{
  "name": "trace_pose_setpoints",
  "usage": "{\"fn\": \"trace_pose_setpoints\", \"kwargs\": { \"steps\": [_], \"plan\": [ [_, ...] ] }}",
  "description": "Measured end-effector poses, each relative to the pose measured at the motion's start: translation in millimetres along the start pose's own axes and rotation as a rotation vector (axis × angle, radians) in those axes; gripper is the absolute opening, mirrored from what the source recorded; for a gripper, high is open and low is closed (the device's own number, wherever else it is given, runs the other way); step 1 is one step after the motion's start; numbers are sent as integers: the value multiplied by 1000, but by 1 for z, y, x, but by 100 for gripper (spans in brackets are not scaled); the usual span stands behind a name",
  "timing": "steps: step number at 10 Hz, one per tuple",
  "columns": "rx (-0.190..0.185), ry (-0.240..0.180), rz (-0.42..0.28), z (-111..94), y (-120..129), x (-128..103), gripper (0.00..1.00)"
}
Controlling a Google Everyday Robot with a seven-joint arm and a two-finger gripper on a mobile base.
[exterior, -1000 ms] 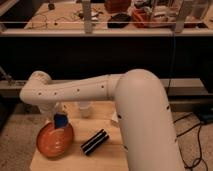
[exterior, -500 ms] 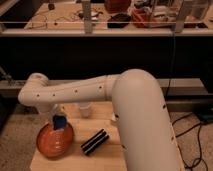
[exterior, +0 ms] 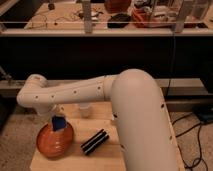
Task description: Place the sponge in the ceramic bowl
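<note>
The sponge [exterior: 58, 123] is upright in the opening gripper [exterior: 57, 116] over the ceramic bowl [exterior: 48, 145], near its 12 o'clock rim. Released there, it could be bounced over that rim onto the table [exterior: 70, 161].

1 white arm [exterior: 80, 91] stretches to frame-L, wrist [exterior: 34, 95] bent down, tool [exterior: 55, 112] tucked under it, mostly hidden.

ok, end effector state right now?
End effector: opening on the sponge, which is still upright just over the back of the ceramic bowl.
</note>
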Motion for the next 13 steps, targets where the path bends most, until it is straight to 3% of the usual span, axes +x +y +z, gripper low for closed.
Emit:
{"fn": "trace_pose_setpoints", "kwargs": {
  "steps": [6,13],
  "plan": [
    [0,-1,-13,1,-5,0,79],
    [0,-5,-20,2,-7,-2,80]
  ]
}}
